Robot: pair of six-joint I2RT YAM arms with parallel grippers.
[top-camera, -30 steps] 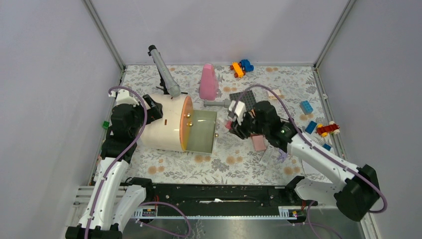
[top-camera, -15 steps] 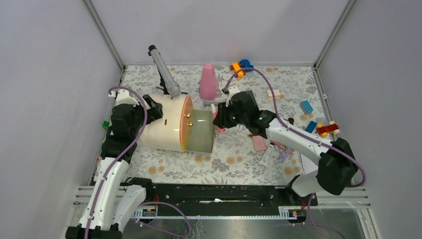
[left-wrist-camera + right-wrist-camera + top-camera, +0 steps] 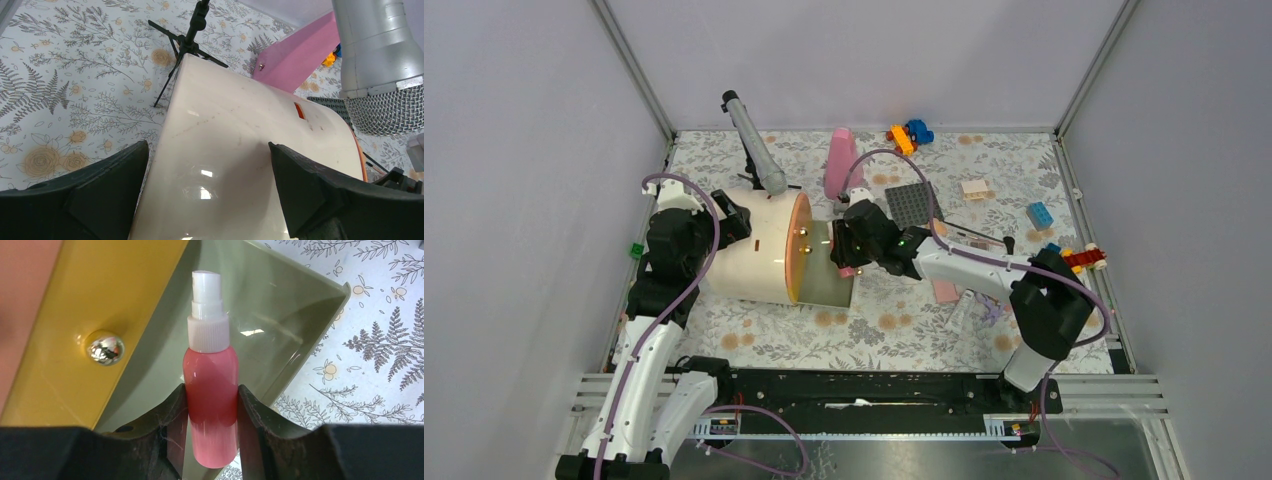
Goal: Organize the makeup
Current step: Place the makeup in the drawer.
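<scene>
Grey-and-peach floral print covers the bench (image 3: 894, 325). Near its middle, a glossy pink spray bottle (image 3: 210, 390) with a ribbed white pump cap is pinched between the dark right fingers (image 3: 172, 422), over a translucent olive drawer (image 3: 280, 305). That drawer juts from a smooth cream drum (image 3: 235, 140) with a gold ball knob (image 3: 104, 347). The left fingers (image 3: 100, 187) are spread wide, above the drum.

A robotics lab test cell: plain lilac panels (image 3: 854, 50) framed by aluminium posts (image 3: 634, 70) box in a floral-clothed table (image 3: 894, 330). The cabled left arm (image 3: 649, 330) and right arm (image 3: 984, 270) are bolted to a black rail (image 3: 864, 385) at 6 o'clock, and a microphone (image 3: 754, 150) stands at 11 o'clock.
</scene>
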